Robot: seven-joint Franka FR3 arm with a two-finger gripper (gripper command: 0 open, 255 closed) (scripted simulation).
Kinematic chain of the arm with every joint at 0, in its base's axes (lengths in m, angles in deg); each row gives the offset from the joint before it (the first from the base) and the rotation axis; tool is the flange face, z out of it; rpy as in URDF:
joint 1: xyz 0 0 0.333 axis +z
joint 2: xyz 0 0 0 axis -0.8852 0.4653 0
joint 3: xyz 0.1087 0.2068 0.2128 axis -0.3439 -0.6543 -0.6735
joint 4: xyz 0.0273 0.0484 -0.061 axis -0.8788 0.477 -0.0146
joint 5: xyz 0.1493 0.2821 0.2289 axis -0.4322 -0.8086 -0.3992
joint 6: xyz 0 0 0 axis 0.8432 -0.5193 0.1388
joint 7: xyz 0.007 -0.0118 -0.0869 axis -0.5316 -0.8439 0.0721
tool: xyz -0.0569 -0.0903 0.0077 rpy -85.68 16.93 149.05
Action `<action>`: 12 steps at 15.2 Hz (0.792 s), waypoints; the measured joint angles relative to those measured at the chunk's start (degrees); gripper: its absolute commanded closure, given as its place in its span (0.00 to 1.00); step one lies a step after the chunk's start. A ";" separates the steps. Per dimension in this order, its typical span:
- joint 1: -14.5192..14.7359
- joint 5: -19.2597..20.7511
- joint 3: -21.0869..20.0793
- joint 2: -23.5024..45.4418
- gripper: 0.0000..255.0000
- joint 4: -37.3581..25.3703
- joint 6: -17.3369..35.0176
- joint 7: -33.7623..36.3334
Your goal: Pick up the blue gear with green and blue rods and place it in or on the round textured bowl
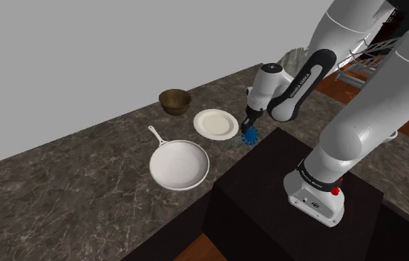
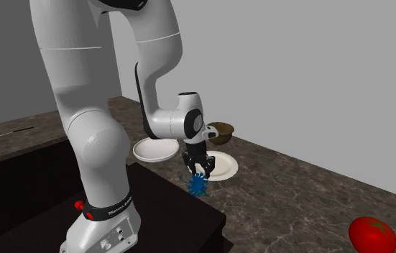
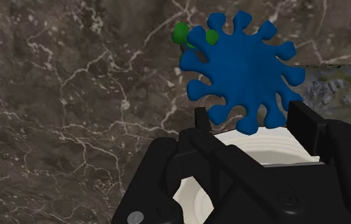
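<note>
A blue gear [image 3: 247, 67] with many rounded teeth hangs at the tips of my gripper [image 3: 251, 118], whose two black fingers clasp its near rim. Green rod ends [image 3: 181, 32] poke out behind its far side. In the shoulder view the gear [image 1: 250, 136] sits just under the gripper [image 1: 251, 124], close above the dark marbled counter [image 1: 84, 170] by the stand's corner. The second exterior view shows the gear [image 2: 198, 185] below the gripper [image 2: 200, 171]. The round brown textured bowl [image 1: 174, 101] [image 2: 221, 131] stands farther back on the counter.
A white plate [image 1: 215, 123] [image 2: 218, 167] lies between the gear and the bowl. A white frying pan [image 1: 179, 164] [image 2: 153, 149] rests beside the plate. The black stand [image 1: 292, 200] borders the gear. A red tomato [image 2: 371, 233] lies far off along the counter.
</note>
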 measured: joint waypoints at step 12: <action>5.93 -16.75 1.89 -15.88 1.00 2.24 -13.43 -13.64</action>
